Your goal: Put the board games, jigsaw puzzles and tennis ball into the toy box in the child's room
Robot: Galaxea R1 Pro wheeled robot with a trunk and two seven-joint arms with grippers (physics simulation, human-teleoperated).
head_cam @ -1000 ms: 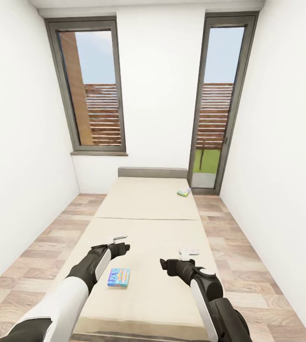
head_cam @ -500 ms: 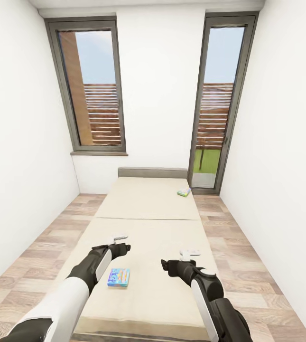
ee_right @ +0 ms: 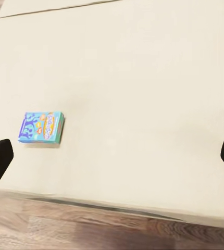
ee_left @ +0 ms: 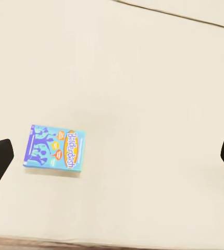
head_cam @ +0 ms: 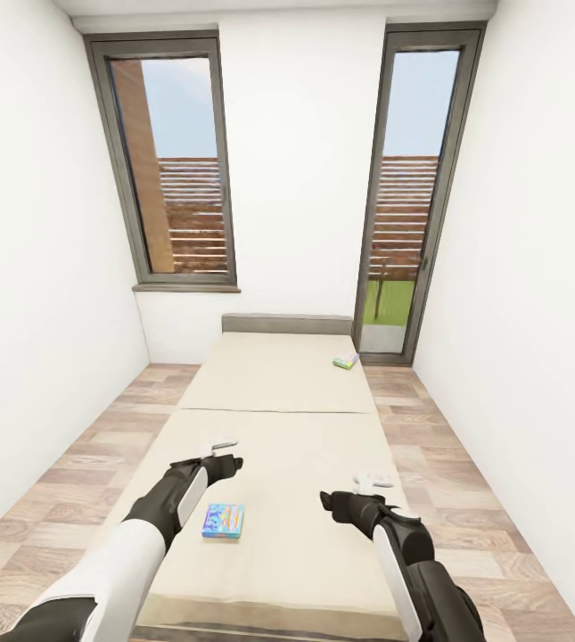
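Your flat blue rectangular board game box [head_cam: 223, 521] lies face up on the plain beige mattress of the bed [head_cam: 278, 374], near its foot edge, long axis running across the bed. Its orange band reads "Balderdash". A second, pale green game box [head_cam: 346, 360] lies near the headboard. Your left gripper [ee_left: 112, 156] and right gripper [ee_right: 112, 156] both hang spread wide, holding nothing.

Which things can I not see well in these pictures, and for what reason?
- Far board game, head view: too small, near the headboard; its print cannot be read.
- Near board game, head view: its title is blurred; the left wrist view shows it sharper.
- Left hand and right hand, wrist views: the fingers are cut off by the picture edges.
- Bed, head view: the near end is hidden behind the arms.
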